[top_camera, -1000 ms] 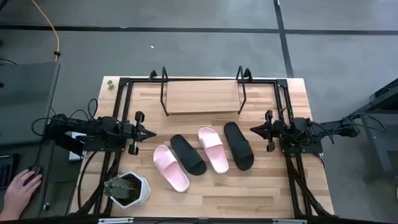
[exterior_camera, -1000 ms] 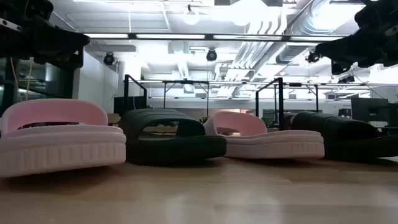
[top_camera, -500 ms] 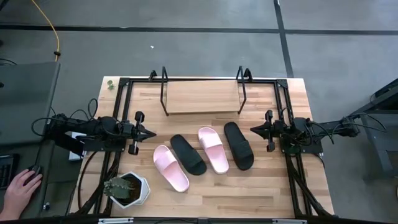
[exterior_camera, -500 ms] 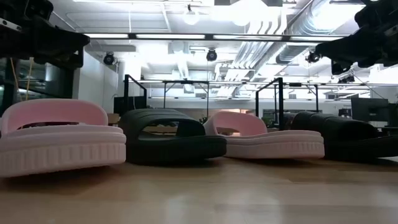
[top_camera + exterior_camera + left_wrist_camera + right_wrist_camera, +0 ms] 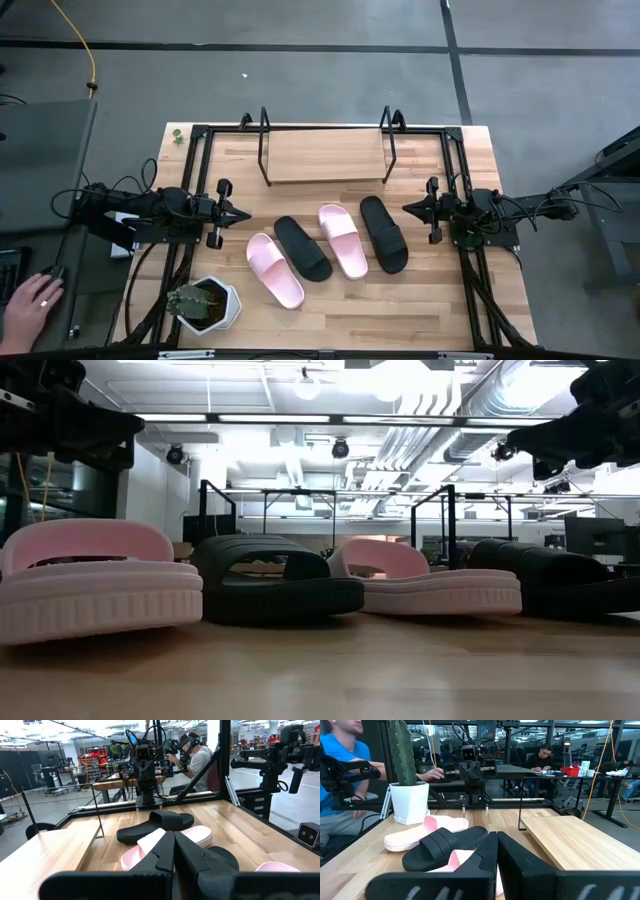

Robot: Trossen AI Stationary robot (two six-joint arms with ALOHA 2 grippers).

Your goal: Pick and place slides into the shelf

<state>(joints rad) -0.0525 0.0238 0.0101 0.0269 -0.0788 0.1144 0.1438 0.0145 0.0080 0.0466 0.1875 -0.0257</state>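
Slides, two pale pink [image 5: 274, 269] [image 5: 342, 239] and two black [image 5: 302, 248] [image 5: 384, 233], mid-desk before empty wooden shelf [image 5: 325, 156]. Left claw [image 5: 243, 215] and right claw [image 5: 408, 208] pressed together, flanking slides.

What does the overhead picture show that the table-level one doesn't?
Only the overhead view shows the potted cactus in its white pot, the light wooden shelf board lying empty, and a person's hand off the table's edge. Only the low view shows the ceiling lights of the room. Both show all four slides: two pale pink, two black.
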